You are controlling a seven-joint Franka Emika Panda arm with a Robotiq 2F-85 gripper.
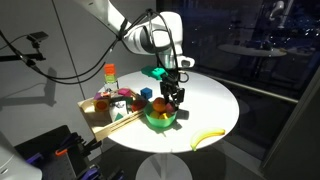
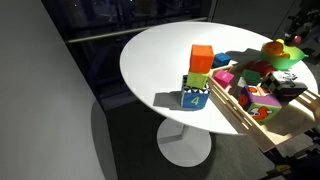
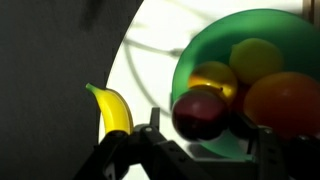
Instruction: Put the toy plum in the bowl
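In the wrist view the dark red toy plum (image 3: 200,112) sits at the near rim of the lime-green bowl (image 3: 200,45), next to a yellow fruit (image 3: 255,58) and an orange fruit (image 3: 285,100) inside it. My gripper (image 3: 208,127) straddles the plum, with a gap between the plum and each finger, so it looks open. In an exterior view the gripper (image 1: 173,100) hangs just above the bowl (image 1: 160,122) on the round white table. I can make out the plum there.
A yellow banana (image 3: 115,108) lies on the table beside the bowl, near the table's front edge (image 1: 207,138). A wooden tray of coloured blocks (image 1: 105,125) stands next to the bowl. A stack of blocks (image 2: 200,75) stands on the table.
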